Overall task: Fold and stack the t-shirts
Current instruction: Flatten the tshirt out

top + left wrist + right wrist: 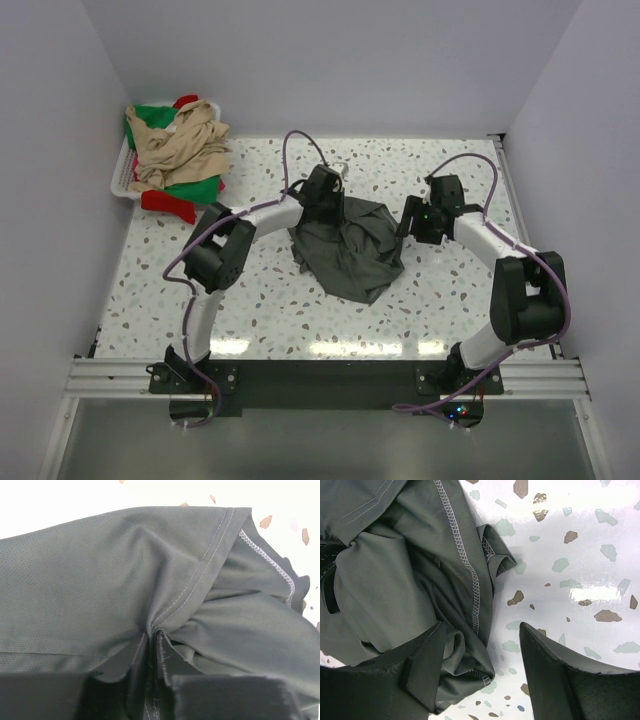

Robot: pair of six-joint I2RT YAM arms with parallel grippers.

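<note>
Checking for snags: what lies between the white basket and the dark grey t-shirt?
Top view: bare speckled table, crossed by the left arm, which ends at the dark grey t-shirt.

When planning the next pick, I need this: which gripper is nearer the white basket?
Left. The left gripper pinches the dark grey t-shirt mid-table, to the right of the white basket; the right gripper stands open at the shirt's opposite side, farther from it.

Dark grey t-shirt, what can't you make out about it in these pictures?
- Top view: the dark grey t-shirt is crumpled; folds hide its front and neck.
- Left wrist view: left gripper pinches cloth; which part is cut off.
- Right wrist view: a finger covers the hem.
</note>
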